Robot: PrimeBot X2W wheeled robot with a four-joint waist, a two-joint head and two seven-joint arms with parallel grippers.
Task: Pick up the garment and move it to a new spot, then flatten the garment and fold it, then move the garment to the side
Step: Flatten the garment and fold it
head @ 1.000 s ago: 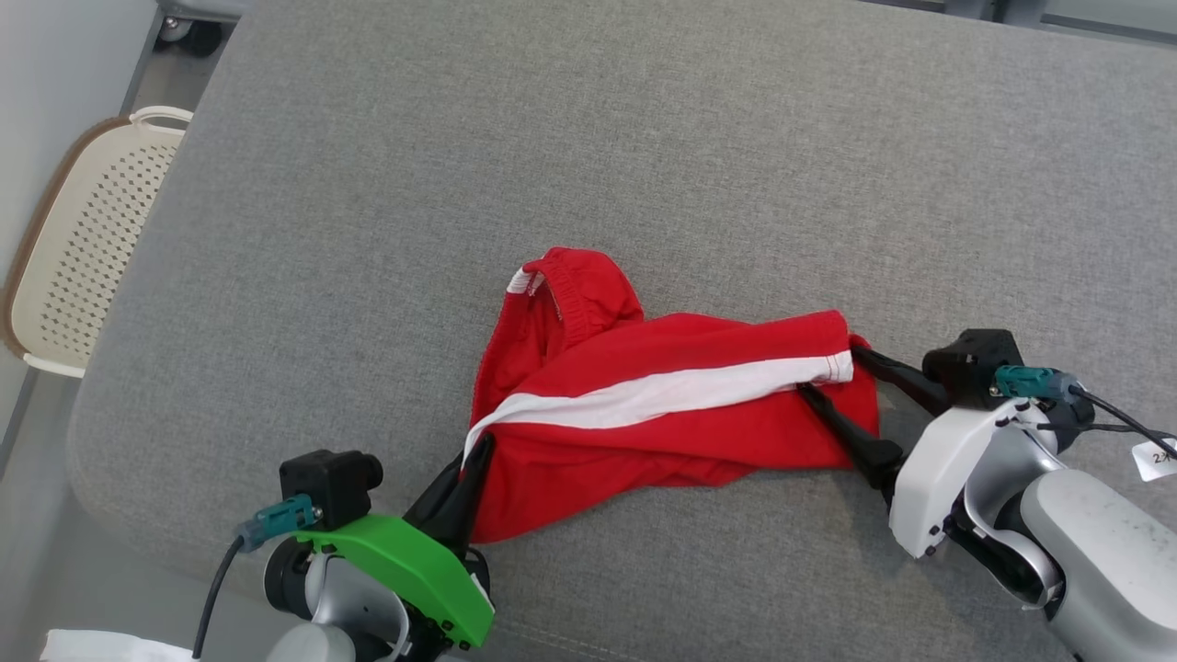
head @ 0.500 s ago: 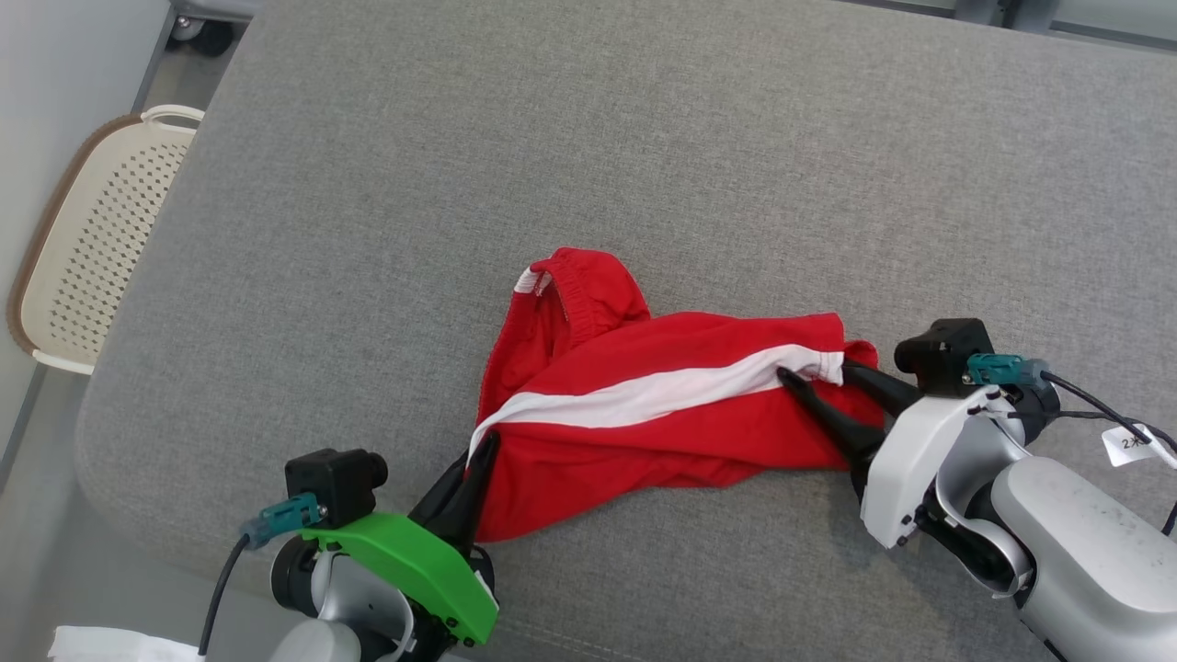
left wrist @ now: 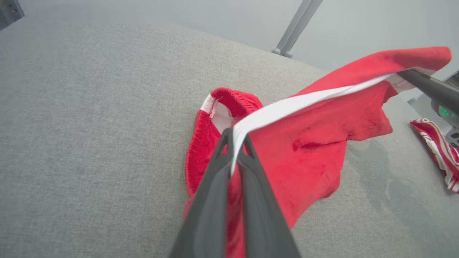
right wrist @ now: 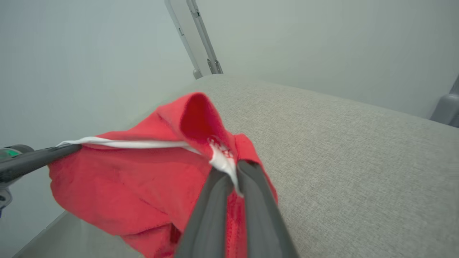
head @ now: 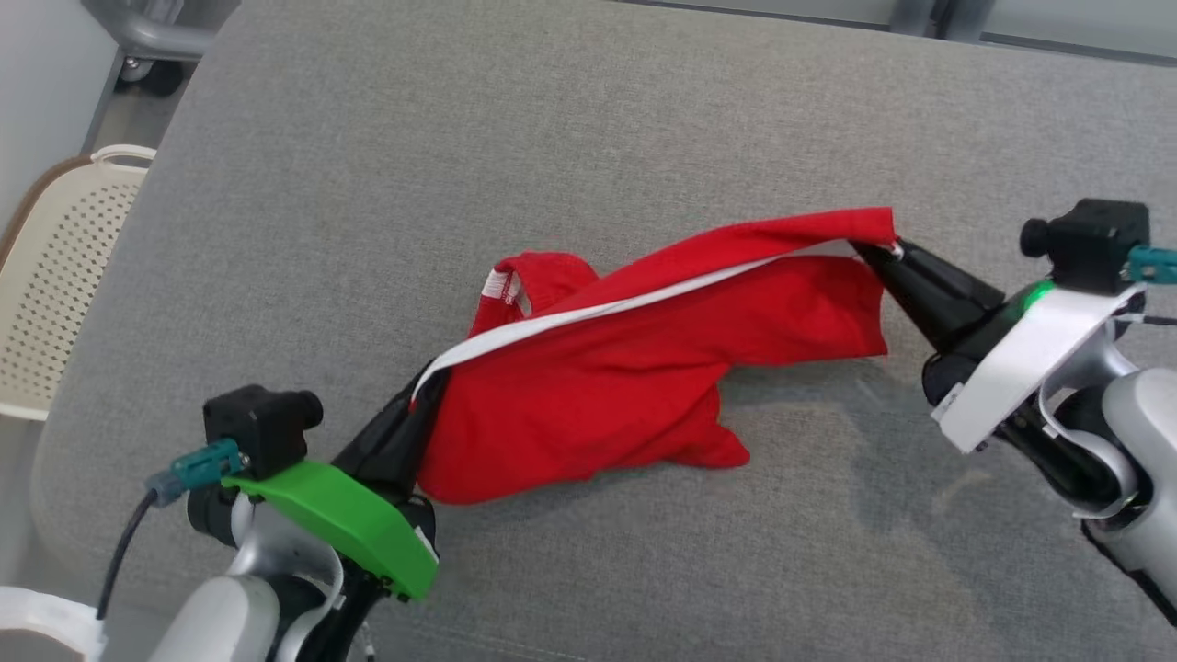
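My left gripper (head: 430, 391) is clamped on the red garment (head: 625, 395). Its two dark fingers are pressed together on one end of the white stripe (head: 644, 302), low over the front-left part of the grey surface (head: 552, 138). My right gripper (head: 878, 253) is also closed tight, pinching the other end of that stripe at the hem, and it sits higher above the right part of the surface.

The garment hangs stretched between the two grips, over the middle of the surface and towards its front. The stripe runs as a taut line along the garment's top edge. Its right end is lifted clear and throws a shadow on the surface, while the lower folds sag and rest on the surface. The elastic waistband (head: 542, 271) lies bunched on the surface on the far side of the stripe.

A cream perforated basket (head: 55, 276) stands off the left edge of the surface. A red-and-white patterned cloth (left wrist: 437, 143) lies at the right side of the surface, and I cannot tell whether it rests on it.
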